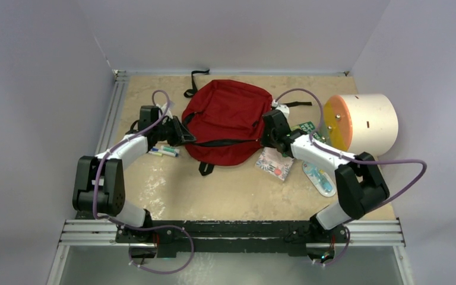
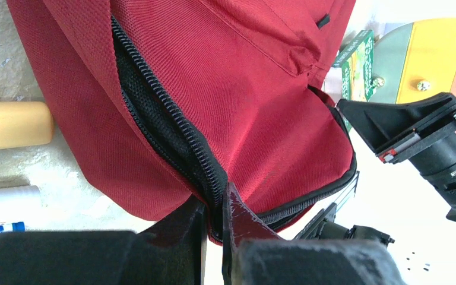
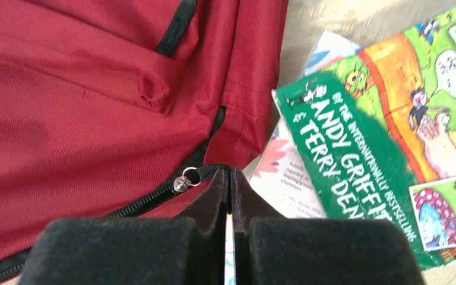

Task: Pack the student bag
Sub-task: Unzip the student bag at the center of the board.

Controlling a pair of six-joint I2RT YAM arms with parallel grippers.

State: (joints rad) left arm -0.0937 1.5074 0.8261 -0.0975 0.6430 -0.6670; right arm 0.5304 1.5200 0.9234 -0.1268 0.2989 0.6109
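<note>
Found student bag (image 1: 228,116) flat at table's (image 1: 214,190) far middle. Saw left hand (image 2: 215,208) clamped on zipper edge (image 2: 172,119), right hand (image 3: 230,178) shut on zipper pull (image 3: 187,178). Judged fabric soft, floppy, light; best gripped at zipper rim.

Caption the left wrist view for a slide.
Left gripper pinching the student bag at its partly open zipper, black mesh showing inside.

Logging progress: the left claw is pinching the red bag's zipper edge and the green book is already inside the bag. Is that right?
Not quite. The green book is not inside; it lies outside, beside the student bag, as the right wrist view shows. The left claw does pinch the zipper edge.
</note>
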